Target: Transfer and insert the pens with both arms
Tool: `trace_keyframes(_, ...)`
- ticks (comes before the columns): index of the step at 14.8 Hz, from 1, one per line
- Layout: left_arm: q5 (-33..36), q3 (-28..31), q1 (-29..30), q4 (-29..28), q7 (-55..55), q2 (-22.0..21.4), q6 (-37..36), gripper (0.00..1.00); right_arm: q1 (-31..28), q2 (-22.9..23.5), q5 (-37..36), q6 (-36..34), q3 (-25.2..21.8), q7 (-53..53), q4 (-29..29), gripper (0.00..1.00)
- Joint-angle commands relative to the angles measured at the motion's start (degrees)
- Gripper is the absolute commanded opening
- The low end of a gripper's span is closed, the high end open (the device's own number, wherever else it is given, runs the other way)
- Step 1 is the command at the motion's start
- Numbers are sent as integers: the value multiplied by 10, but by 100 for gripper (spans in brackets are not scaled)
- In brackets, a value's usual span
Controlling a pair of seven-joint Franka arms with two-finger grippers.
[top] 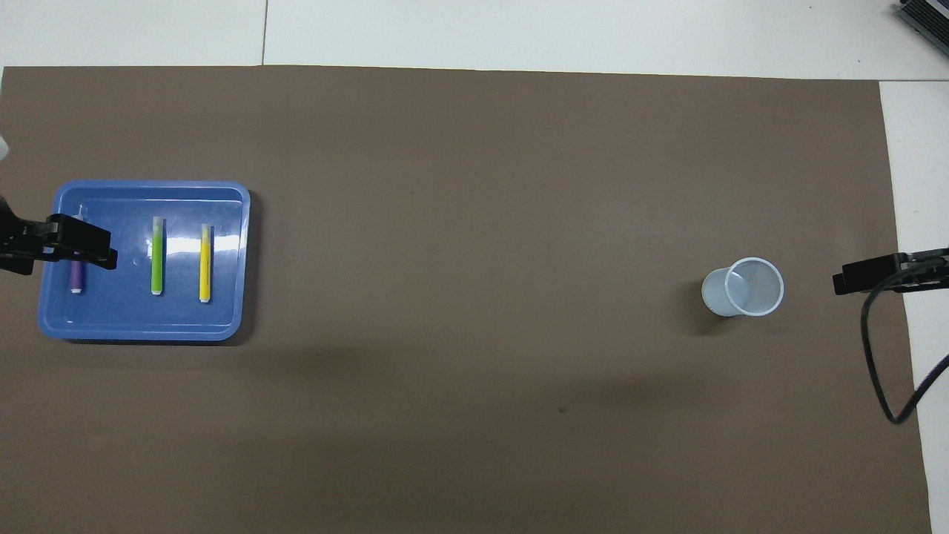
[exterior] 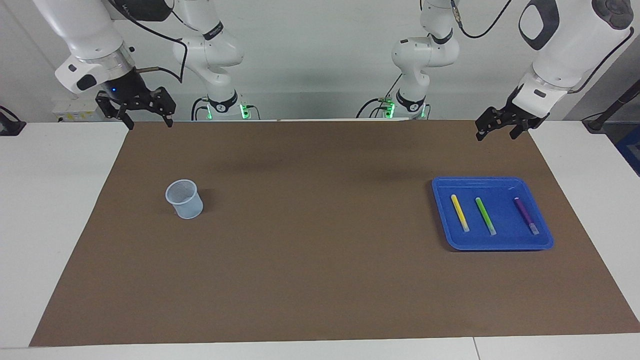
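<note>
Both grippers hang empty with fingers apart. Left gripper hovers high over the tray, touching nothing; in the overhead view its tips cover part of the tray. Right gripper hovers over the mat toward the right arm's end, well apart from the tray, and waits.

All three pens lie in the tray, side by side and apart from one another, pale ends pointing away from the robots. Yellow pen lies nearest the mat's middle, green pen just beside it, and purple pen toward the tray's outer wall. Tray rests flat on the brown mat at the left arm's end.

Cup stands upright and empty, far from the tray toward the right arm's end.

Judged from this, nothing has begun: no pen is lifted and the cup holds none. First step would be a pick by the left gripper, which sits closest to the tray. That calls for descending over one pen and closing across its thin barrel, not along it. Since the cup is well away from the tray, a mid-table handover to the right gripper likely follows.
</note>
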Motion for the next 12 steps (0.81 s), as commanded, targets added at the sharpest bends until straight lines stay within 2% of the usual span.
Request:
trace_keyframes(1, 9, 0, -1, 6, -2, -2, -7, 100, 7, 7, -9, -14, -5, 13, 13, 100)
trace_keyframes(12, 9, 3, -1, -3, -8, -22, -5, 100, 7, 5, -9, -14, -5, 13, 13, 100)
